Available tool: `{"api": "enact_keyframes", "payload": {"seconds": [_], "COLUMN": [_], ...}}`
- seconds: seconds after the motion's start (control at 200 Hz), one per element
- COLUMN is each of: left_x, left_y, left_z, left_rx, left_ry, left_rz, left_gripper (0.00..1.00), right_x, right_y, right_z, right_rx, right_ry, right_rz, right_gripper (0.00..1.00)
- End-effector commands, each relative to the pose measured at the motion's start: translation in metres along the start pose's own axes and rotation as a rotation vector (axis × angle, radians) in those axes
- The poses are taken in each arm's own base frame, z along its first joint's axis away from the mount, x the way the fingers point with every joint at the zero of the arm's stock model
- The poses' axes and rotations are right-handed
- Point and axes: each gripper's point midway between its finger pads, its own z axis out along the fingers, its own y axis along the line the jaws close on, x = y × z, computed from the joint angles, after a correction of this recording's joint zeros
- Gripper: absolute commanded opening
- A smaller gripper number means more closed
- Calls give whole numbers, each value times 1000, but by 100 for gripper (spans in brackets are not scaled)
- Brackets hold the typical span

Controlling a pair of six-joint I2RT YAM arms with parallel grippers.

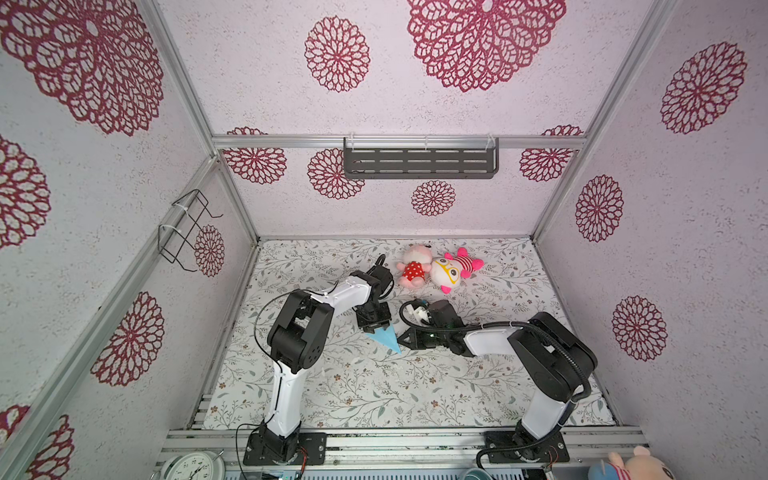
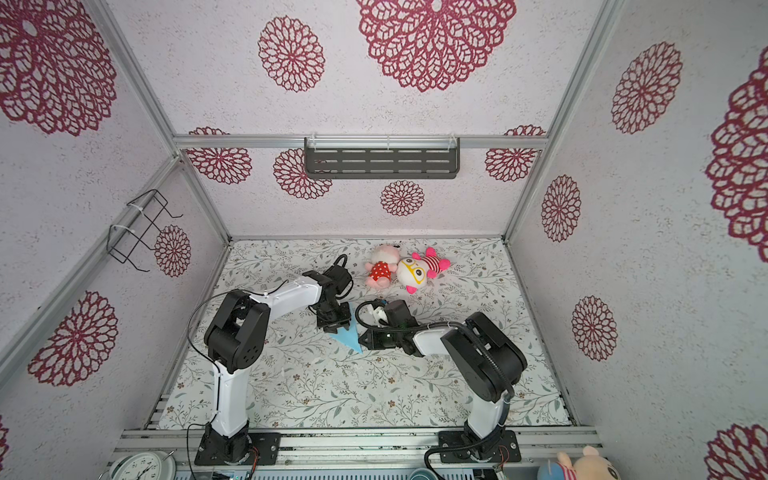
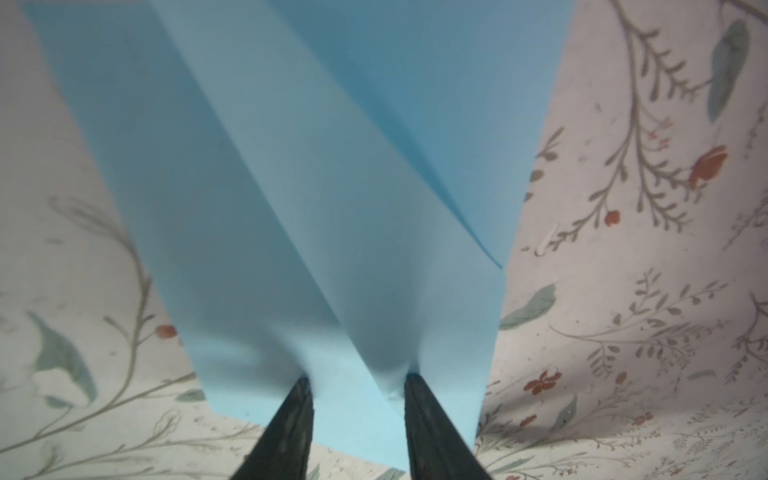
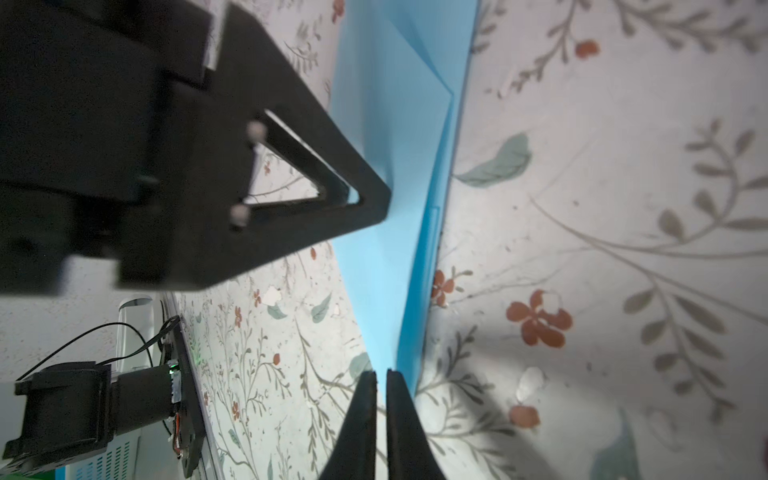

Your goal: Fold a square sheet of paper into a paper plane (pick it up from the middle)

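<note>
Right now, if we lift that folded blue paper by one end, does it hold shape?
Probably floppy: the folded blue paper looks thin and partly stands off the mat. Likely very light, so a push may just slide it. The stacked creases should stiffen it lengthwise somewhat.

top views: high front, downward, whole scene | wrists: close, sharing paper plane (image 3: 332,208)

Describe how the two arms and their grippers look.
Both have white shells, black joints and black base plates. The left arm trails thin black cable; the right arm carries thick corrugated black hose. The left gripper and right gripper are black, their jaws tapering, with triangular cut-outs.
</note>
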Motion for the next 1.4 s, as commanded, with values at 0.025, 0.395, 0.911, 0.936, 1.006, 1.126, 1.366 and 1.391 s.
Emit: {"api": "enact_keyframes", "payload": {"seconds": [0.025, 0.395, 0.911, 0.936, 1.006, 1.126, 1.366, 1.391], "left_x": [63, 64, 58, 55, 39, 4, -37, -39], "left_y": [106, 106, 99, 96, 78, 36, 7, 7], "left_z": [140, 141, 133, 128, 109, 56, -19, -21], "left_rx": [-353, -354, -329, -316, -246, -71, 112, 122], "left_ry": [248, 256, 240, 233, 180, 60, -92, -94], "left_rz": [-12, -9, -3, 0, 11, 33, 25, 21], "left_gripper": [40, 40, 40, 40, 39, 38, 38, 37], "right_x": [-8, 4, 36, 37, 40, 42, 43, 43], "right_y": [17, 7, -30, -32, -37, -43, -48, -48], "right_z": [-1, 18, 24, 23, 23, 23, 23, 23], "right_rx": [-67, -81, 42, 50, 72, 97, 120, 122], "right_ry": [-17, 44, 136, 139, 144, 155, 160, 159], "right_rz": [-59, 1, 51, 51, 56, 71, 88, 88], "right_gripper": [11, 9, 8, 8, 7, 7, 7, 7]}}
